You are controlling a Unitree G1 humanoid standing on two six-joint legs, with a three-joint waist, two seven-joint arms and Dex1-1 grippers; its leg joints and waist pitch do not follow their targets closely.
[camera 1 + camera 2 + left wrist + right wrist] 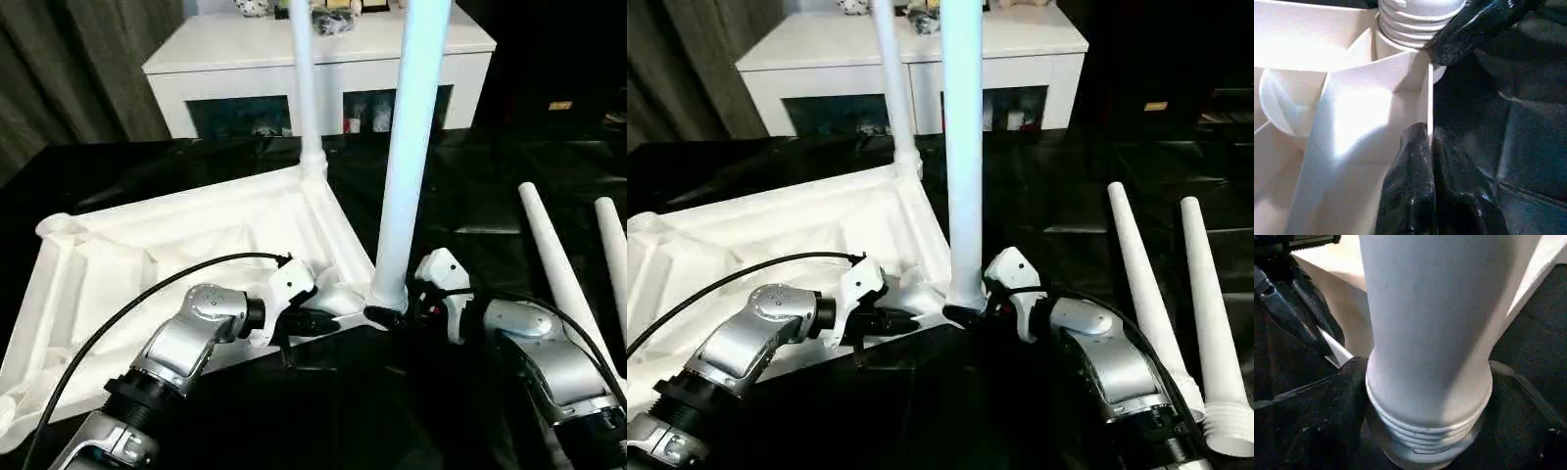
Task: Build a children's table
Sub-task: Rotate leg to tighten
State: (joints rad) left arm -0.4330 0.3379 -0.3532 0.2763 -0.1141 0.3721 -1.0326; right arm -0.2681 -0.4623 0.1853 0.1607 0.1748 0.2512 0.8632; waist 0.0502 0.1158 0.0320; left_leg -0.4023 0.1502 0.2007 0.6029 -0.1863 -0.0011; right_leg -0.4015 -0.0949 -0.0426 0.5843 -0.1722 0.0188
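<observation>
**Right wrist view: fingers on both sides of the near leg's threaded base**

Head views: children's table [186, 245] lying upside down on the black-covered surface [470, 196], ribbed underside up, left of centre. Two legs standing upright in corner sockets: far leg [305, 78] at the far corner, near leg [409, 147] at the near right corner. Two loose legs [1176, 294] lying side by side on the black cover at right, well apart from the top.

Right gripper [387, 315] at the foot of the near leg, spread wide, one black finger [1327, 416] on each side of the ribbed thread, close against it.

Left gripper [318, 320] pressed together, tips at the rim of the top just left of the same socket; whether actually pinching the rim wall, cannot tell. Black fingertips [1415, 186] at the edge of the white wall.

Beyond, white cabinet [235, 59] with dark glass doors, grey curtain [69, 69] at far left
</observation>
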